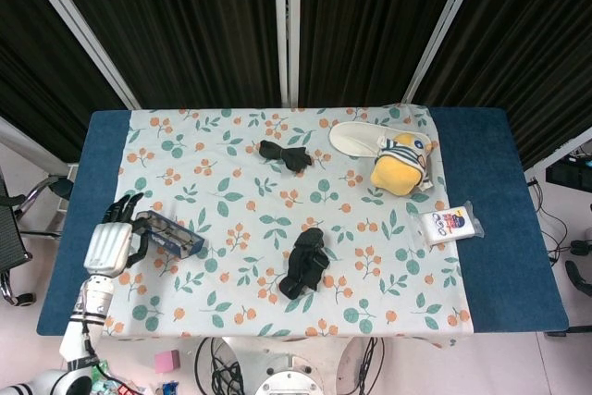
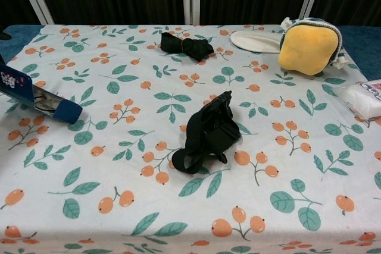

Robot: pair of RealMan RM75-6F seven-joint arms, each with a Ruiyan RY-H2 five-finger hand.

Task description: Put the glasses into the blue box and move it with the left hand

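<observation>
The blue box (image 1: 172,233) hangs tilted over the left part of the flowered tablecloth (image 1: 277,219), and my left hand (image 1: 112,243) grips its left end. The chest view shows the box (image 2: 36,96) at the left edge, open side toward me, its right end lower. A pale shape lies inside it; whether that is the glasses I cannot tell. In the chest view the hand itself is out of frame. Neither view shows my right hand.
A black strap bundle (image 1: 306,261) lies mid-table and a black cloth (image 1: 285,154) further back. At the back right are a white slipper (image 1: 356,139) and a yellow plush toy (image 1: 400,166). A white packet (image 1: 451,225) sits by the right edge.
</observation>
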